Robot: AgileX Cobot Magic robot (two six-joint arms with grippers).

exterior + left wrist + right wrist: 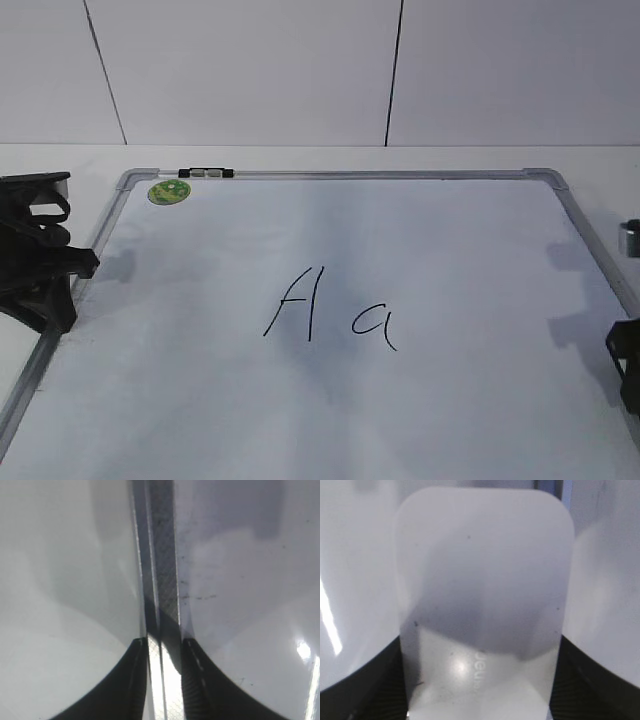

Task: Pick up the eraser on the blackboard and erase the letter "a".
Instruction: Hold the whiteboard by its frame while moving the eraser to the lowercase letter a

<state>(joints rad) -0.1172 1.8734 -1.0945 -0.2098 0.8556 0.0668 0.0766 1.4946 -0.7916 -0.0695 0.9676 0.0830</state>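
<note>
White rounded eraser [482, 605], faint grey lettering

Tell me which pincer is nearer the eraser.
Right. The eraser sits between the right pincer fingers; the left pincer straddles the blackboard frame, no eraser in sight.

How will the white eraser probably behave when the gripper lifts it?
The eraser looks like a rigid plastic block, so it probably keeps its shape. Its glossy top may be slippery. The flat, rounded-rectangular form is unlikely to roll; between the right gripper fingers it probably sits steady.
</note>
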